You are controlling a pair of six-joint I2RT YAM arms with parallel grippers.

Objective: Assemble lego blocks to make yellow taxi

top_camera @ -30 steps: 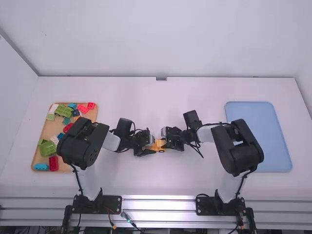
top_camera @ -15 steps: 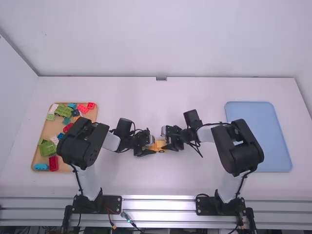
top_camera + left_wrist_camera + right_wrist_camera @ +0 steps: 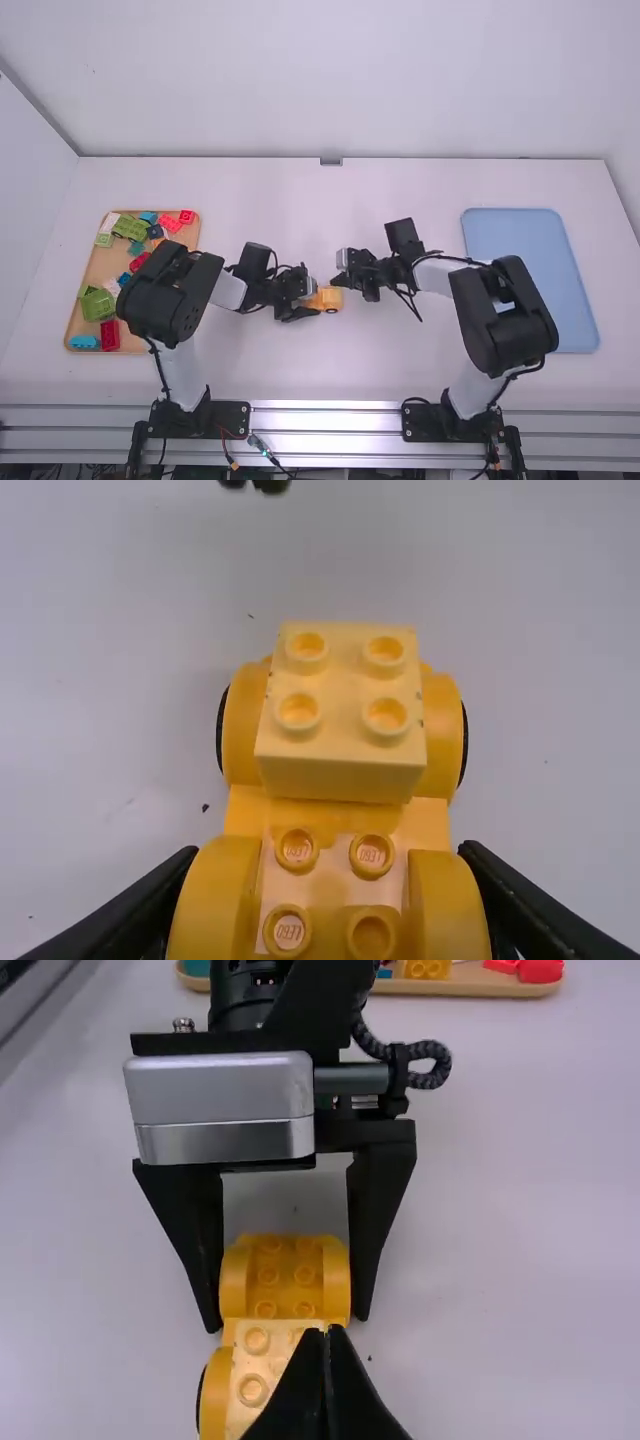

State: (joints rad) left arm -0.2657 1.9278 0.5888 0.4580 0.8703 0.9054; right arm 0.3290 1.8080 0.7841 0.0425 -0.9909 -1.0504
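Treating the table (image 3: 320,200) as a dial, with twelve pointing away from the arms' bases.

With the left gripper (image 3: 307,299), clasping the yellow car (image 3: 433,820) near the dial's middle, pressing in from both sides at the rounded yellow parts at its nine o'clock end, fingers standing only that end's width apart. Showing studs between those rounded parts. Carrying a pale yellow block (image 3: 340,775) with four studs on top, towards the car's three o'clock end, between two more rounded parts edged in black.

With the right gripper (image 3: 334,281), pointing in from two o'clock of the car, keeping both fingers together, holding nothing, and staying apart from the car.

Seeing the wooden tray (image 3: 100,262) at nine o'clock, bearing loose blocks. Within it, noticing a green wheeled piece (image 3: 130,228) near twelve, a red block (image 3: 187,216) near one, a big green block (image 3: 97,306) near eight, and another red block (image 3: 110,336) and a blue block (image 3: 84,342) around seven.

Finding the light blue tray (image 3: 520,228) at three o'clock, lying partly behind the right arm (image 3: 505,320).
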